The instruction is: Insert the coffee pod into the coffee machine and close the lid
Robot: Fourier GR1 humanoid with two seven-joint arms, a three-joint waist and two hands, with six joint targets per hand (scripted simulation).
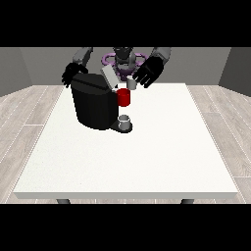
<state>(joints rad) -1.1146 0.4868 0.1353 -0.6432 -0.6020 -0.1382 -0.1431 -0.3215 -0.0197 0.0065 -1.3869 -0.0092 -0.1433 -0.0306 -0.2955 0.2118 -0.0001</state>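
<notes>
One front view shows the black boxy coffee machine on the white worktop, its grey lid tilted up, and the small grey coffee pod just above the red pod holder, beside the spread-fingered, empty robot hand at the view's right. The robot hand at the view's left hangs relaxed behind the machine, holding nothing. Whether the pod is seated cannot be told; if it sits crooked, pushing the lid down could jam it, or tip the small grey cup below.

No legible text, label, brand, number or sign is observed on any surface in view.
</notes>
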